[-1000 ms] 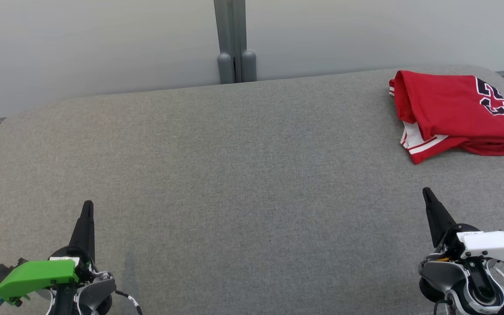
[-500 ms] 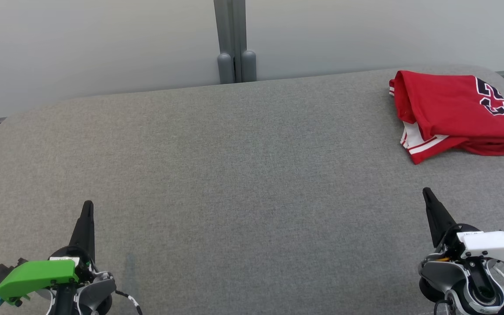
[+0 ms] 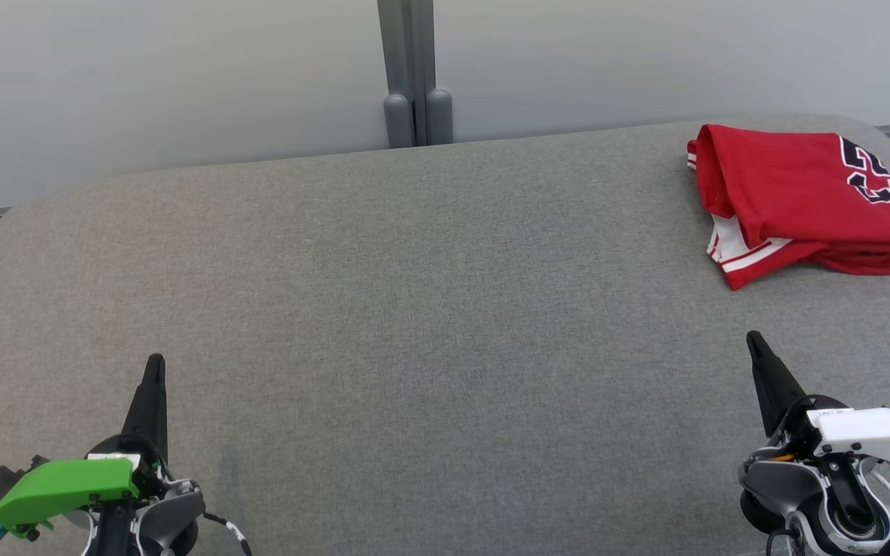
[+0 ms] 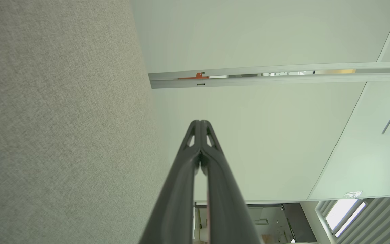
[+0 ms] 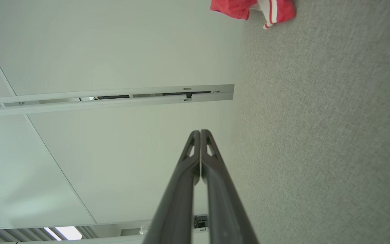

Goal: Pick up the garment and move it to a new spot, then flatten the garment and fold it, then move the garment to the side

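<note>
- Both jaws are pressed tight together and hold nothing. The left gripper (image 3: 154, 367) and right gripper (image 3: 755, 342) hang low over the grey padded tabletop (image 3: 414, 309).
- The red jersey (image 3: 800, 193) lies well ahead of the right gripper, slightly to its outer side and far from the left one.
- It looks folded already, though I can't judge how neat the lower layers are.
- If it needs moving further aside, the right gripper should open first, pinch through all layers at the thick edge, and carry it low.
</note>
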